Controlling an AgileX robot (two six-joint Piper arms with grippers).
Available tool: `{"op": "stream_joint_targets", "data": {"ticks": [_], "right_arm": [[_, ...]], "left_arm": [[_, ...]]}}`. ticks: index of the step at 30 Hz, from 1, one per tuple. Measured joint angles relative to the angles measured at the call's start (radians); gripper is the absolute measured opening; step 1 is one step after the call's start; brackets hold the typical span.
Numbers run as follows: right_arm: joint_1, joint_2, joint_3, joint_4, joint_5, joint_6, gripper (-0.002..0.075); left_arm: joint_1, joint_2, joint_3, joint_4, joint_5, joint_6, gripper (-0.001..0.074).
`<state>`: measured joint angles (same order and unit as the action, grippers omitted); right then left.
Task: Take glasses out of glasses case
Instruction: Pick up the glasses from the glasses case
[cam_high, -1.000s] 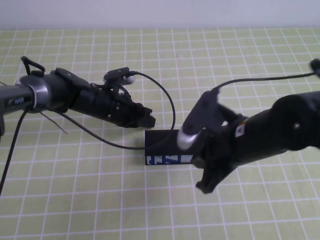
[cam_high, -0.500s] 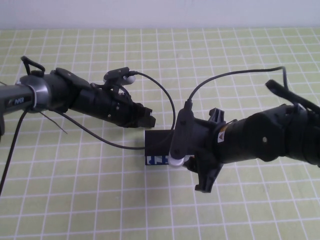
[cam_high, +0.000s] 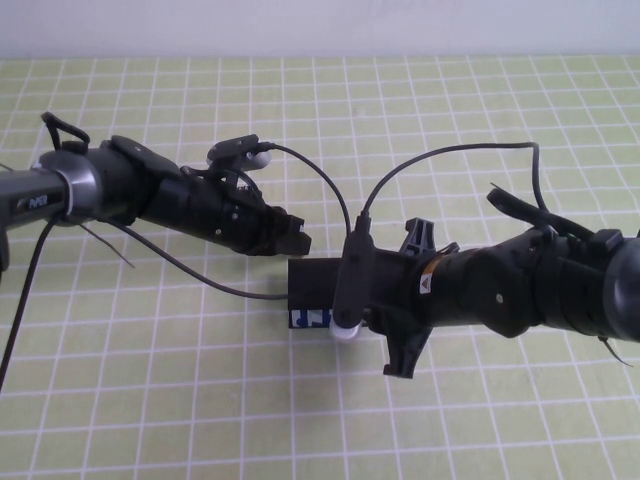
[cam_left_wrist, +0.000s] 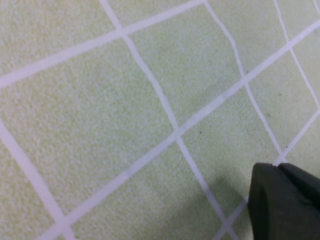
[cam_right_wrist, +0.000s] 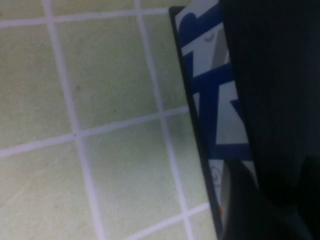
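My right pincer (cam_high: 385, 315) lay low over the case (cam_high: 312, 285), which sat shut on the desk (cam_high: 200, 400) beneath my fingers, its blue-and-white printed side (cam_right_wrist: 212, 100) just beside them. That pincer was partly open. My left pincer (cam_high: 295, 238) hovered just behind the case's far corner, apart from it; its state I could not tell.

I see only the table (cam_high: 200, 400), under a pale green mat gridded in white, with a white wall (cam_high: 320, 25) at 12 o'clock.
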<state>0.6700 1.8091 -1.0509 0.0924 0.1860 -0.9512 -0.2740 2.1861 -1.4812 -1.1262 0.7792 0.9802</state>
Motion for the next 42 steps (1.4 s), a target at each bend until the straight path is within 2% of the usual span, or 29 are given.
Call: {"op": "stream_joint_targets", "data": {"ticks": [6,11,25,32,36,40,42], "right_arm": [[0.0,0.013,-0.007,-0.015,-0.033,0.0,0.0148],[0.002,0.009,-0.007,-0.023,-0.035,-0.008,0.0041],[0.002,-0.04,-0.037,-0.019,0.022,-0.009,0.0004],[0.002,-0.04,-0.046,-0.015,0.022,-0.007,0.0001],[0.002,-0.04,-0.046,-0.015,0.022,-0.005,0.0001],[0.002,-0.04,-0.046,-0.009,0.022,-0.005,0.0001],[0.002,-0.04,-0.046,0.0,0.022,-0.005,0.0001]], "left_arm": [[0.0,0.0,0.0,0.001,0.002,0.0,-0.0004],[0.0,0.0,0.0,0.001,0.002,0.0,-0.0004],[0.002,-0.005,0.0,0.012,0.004,0.004,-0.0004],[0.073,-0.141,0.024,0.065,0.039,0.024,-0.0004],[0.111,-0.279,0.176,-0.048,0.055,0.222,-0.0004],[0.133,-0.391,0.402,-0.214,0.185,0.664,-0.0004],[0.136,-0.407,0.479,-0.253,0.26,0.831,-0.0004]]}}
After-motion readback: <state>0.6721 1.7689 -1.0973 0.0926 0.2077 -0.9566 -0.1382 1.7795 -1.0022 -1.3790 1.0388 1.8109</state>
